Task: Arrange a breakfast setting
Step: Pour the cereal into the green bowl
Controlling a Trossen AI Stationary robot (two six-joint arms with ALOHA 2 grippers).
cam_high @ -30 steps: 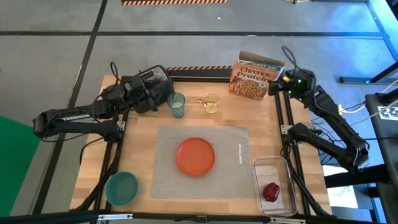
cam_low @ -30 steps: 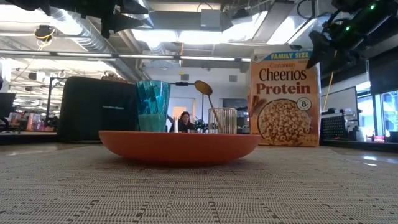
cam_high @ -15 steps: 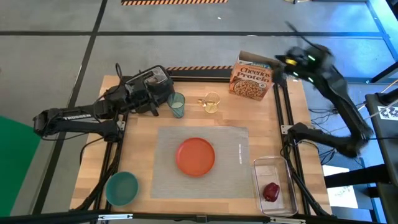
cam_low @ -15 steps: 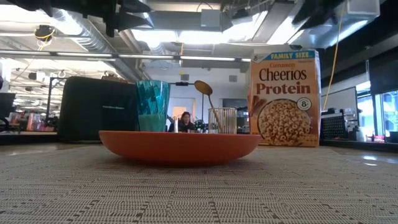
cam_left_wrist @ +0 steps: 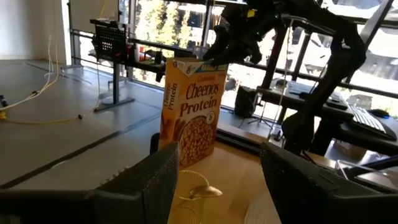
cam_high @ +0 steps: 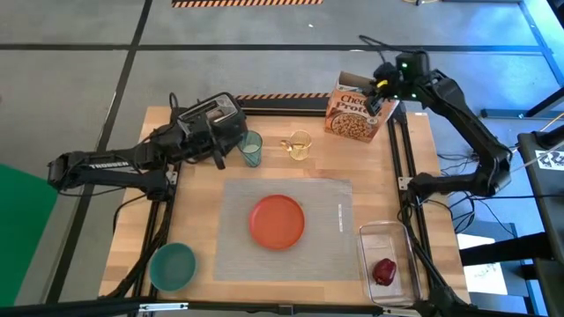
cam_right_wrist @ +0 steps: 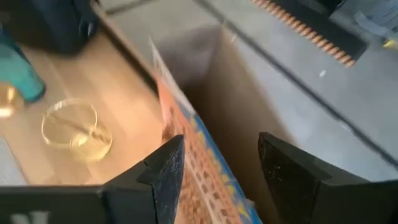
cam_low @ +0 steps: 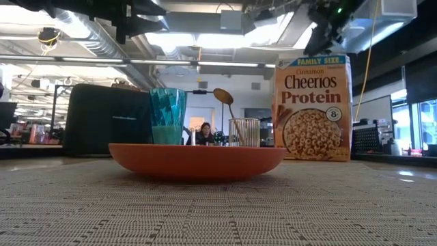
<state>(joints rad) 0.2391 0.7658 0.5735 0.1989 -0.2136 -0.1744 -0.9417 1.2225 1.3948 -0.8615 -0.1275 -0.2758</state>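
Observation:
A round orange plate (cam_high: 278,220) rests on a grey placemat (cam_high: 326,251) at the table's middle. A teal bowl (cam_high: 172,266) sits at the near left corner. A translucent teal cup (cam_high: 251,148) stands beside the black toaster (cam_high: 211,113). A gold spoon (cam_low: 222,96) leans in a small clear glass (cam_high: 300,146). A small red fruit (cam_high: 384,271) lies in a clear tray (cam_high: 388,236). No toast slice shows. My left gripper (cam_high: 227,141) is open and empty by the toaster. My right gripper (cam_high: 381,88) is closing over the cereal box's top (cam_right_wrist: 205,81) edge.
The cereal box stands upright at the far right, its top flaps open. The toaster takes up the far left corner. The clear tray sits at the near right, beside the placemat. Bare wood shows between the placemat and the far row of things.
My right gripper has swung up from the table's far right corner and gone toward the left, and now hangs over the cereal box's open top. My left gripper has shifted slightly toward the near edge. No object has moved.

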